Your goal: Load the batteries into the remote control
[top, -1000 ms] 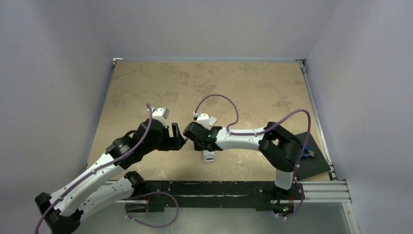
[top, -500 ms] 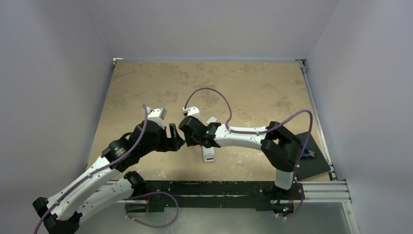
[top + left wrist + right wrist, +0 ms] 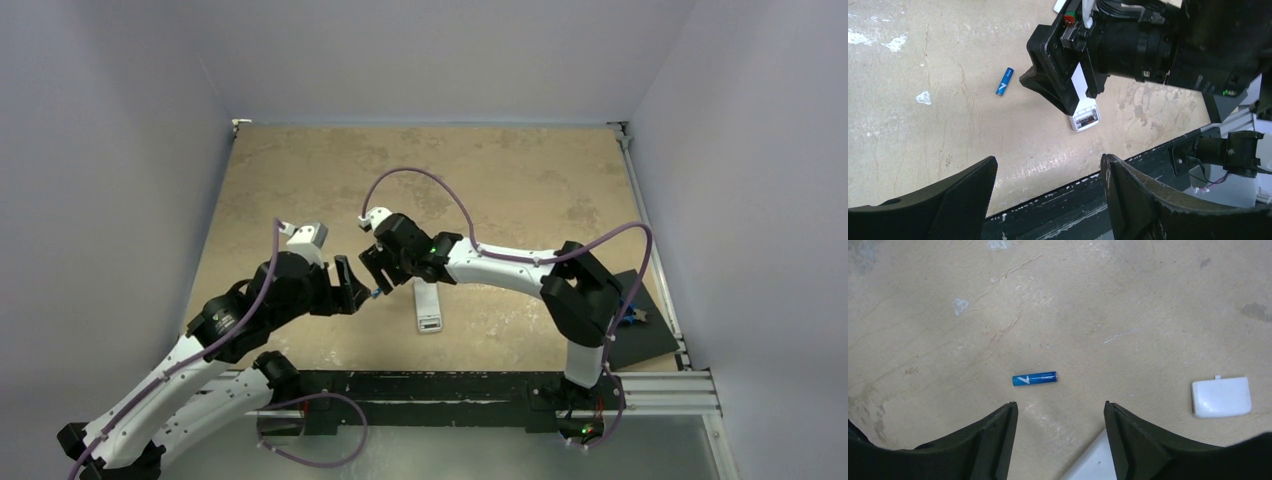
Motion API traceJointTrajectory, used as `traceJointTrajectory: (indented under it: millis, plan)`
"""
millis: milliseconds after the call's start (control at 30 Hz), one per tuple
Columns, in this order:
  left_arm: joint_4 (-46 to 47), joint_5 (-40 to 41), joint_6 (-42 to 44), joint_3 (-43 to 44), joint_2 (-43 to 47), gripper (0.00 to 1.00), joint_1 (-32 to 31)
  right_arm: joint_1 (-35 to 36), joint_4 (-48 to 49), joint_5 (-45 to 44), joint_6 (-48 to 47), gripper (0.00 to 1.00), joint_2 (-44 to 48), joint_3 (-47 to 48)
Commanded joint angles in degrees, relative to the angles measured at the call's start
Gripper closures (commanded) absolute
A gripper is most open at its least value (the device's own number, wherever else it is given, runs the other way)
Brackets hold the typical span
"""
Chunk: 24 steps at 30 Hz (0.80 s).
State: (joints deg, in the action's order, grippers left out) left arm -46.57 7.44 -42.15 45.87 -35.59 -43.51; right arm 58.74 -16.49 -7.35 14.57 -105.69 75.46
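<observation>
One blue battery (image 3: 1034, 378) lies alone on the tan table, just ahead of my right gripper (image 3: 1060, 407), which hangs open and empty above it. In the top view this battery (image 3: 373, 293) is a blue speck between the two grippers. The white remote control (image 3: 1084, 107) lies face down, its battery bay (image 3: 1085, 119) uncovered at the near end with something dark inside. A corner of the remote (image 3: 1093, 460) shows between the right fingers. My left gripper (image 3: 1048, 160) is open and empty, held above the table. No dark battery lies loose in view.
The small white cover piece (image 3: 1221, 397) rests on the table to the right of the battery. A dark mat (image 3: 645, 335) with a small blue thing (image 3: 630, 318) on it sits at the right front corner. The black front rail (image 3: 1073, 205) runs in front of the left gripper.
My right gripper has opened and swung left off the remote, over the blue battery. The left arm has moved only a little, still open.
</observation>
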Motion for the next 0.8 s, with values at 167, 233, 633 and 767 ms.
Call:
traceJointTrajectory:
  millis: [167,233,633,767]
  plan:
    - [-0.78,-6.22,0.62,3.09,2.28,0.25,-0.03,-0.68,3.06,12.31,-20.97,0.22,-0.81,2.15]
    - [-1.13,-7.08,0.83,3.83,2.79,0.25,0.0,-0.99,3.2,16.29,-25.63,0.22,-1.13,1.82]
    - [-2.9,-13.85,0.83,7.49,6.86,0.25,-0.04,-1.86,-0.41,25.36,-42.22,0.18,-4.15,5.05]
    - [-2.99,-16.05,0.84,8.47,8.0,0.25,-0.06,-3.0,-4.04,26.95,-44.1,0.2,-7.17,8.58]
